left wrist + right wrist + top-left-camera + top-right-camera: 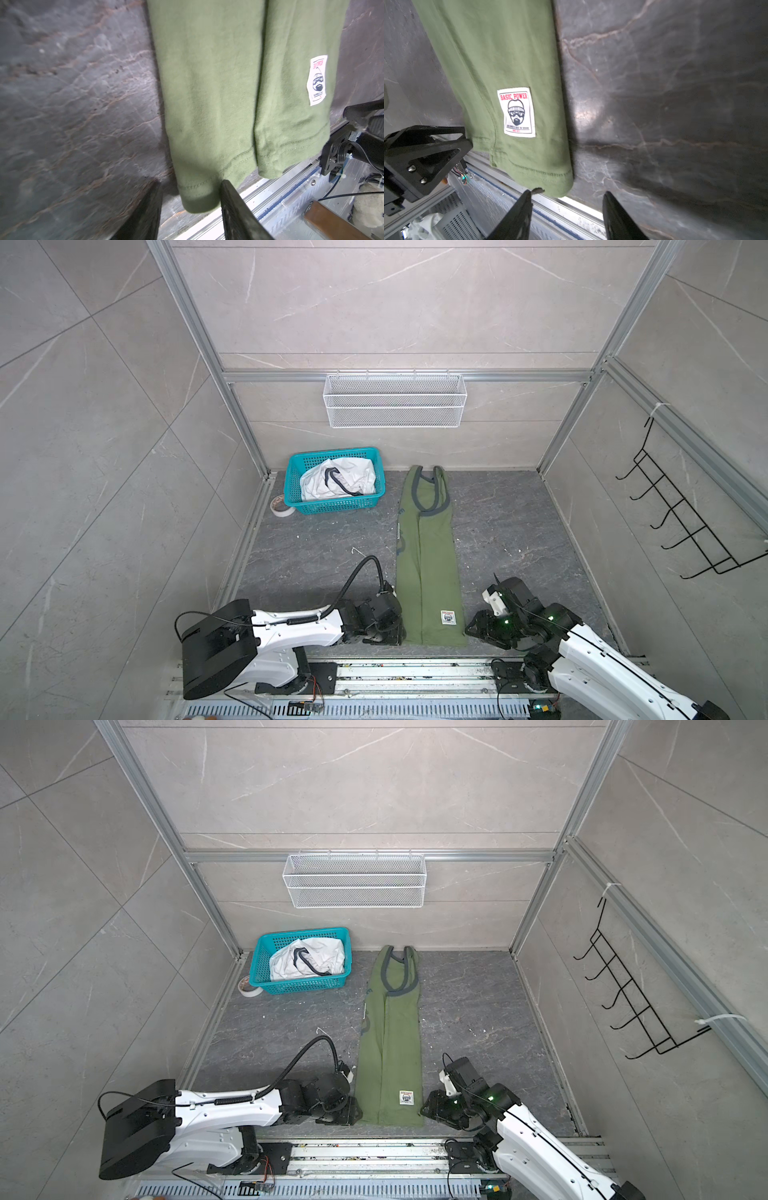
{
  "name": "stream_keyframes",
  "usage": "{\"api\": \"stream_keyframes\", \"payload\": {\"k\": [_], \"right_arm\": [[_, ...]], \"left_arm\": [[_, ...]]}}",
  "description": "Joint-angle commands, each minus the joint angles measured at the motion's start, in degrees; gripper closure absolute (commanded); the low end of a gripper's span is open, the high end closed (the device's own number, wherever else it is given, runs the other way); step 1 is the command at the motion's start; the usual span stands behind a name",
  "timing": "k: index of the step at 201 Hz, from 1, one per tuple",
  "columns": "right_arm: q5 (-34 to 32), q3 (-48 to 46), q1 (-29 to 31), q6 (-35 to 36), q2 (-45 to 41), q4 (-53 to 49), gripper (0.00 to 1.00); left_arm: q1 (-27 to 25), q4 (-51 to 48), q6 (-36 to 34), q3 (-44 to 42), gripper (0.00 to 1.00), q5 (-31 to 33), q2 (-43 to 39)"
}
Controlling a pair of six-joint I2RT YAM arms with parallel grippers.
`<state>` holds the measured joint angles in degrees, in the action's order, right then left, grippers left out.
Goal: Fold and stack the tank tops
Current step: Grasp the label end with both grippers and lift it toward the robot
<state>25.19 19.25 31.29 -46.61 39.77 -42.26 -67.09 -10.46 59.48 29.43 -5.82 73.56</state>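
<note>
Green top (428,572): olive with grey-trimmed openings, folded lengthwise into a long, narrow strip. It lies flat mid-counter (519,531), with the straps at the back wall and the hem toward the robot.
Patch (517,112): white, with red lettering and a bearded face, sewn near the green top's right hem corner.
White top (338,483): crumpled with dark trim showing, in the teal basket (332,506) just left of the green top's straps.
Left jaws: parted, astride the green top's near-left hem corner, with cloth between them but not yet pinched.
Right jaws: parted at the near-right hem corner. One tip touches the hem edge and they hold nothing.
Tape (282,506): a roll just beyond the basket from the green top.
Wire bin (395,406): white mesh on the back wall, above the green top's straps.
Hooks (685,506): a black rack on the side wall, well right of the green top.
Count: two tops, one basket, one tape roll, one wire bin, one hook rack, two sets of jaws.
</note>
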Motion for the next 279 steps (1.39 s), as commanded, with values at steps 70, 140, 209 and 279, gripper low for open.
{"api": "stream_keyframes", "payload": {"k": [70,140,209,279], "right_arm": [[3.0,-6.6,2.5,-8.3,3.1,14.0,0.55],[2.3,-6.5,7.3,-9.4,6.2,14.7,0.85],[-2.8,0.7,9.1,-7.8,-0.9,-0.4,1.00],[-11.9,13.3,9.1,-3.8,-3.6,-13.6,1.00]], "left_arm": [[-1.1,2.5,1.1,2.0,0.59,-2.8,3.8],[-3.1,-1.9,-0.2,4.5,0.73,-0.7,3.0],[-7.8,-3.5,-1.0,8.2,0.97,4.0,-1.9],[-10.0,-3.3,-4.6,10.3,1.00,14.0,-8.8]]}}
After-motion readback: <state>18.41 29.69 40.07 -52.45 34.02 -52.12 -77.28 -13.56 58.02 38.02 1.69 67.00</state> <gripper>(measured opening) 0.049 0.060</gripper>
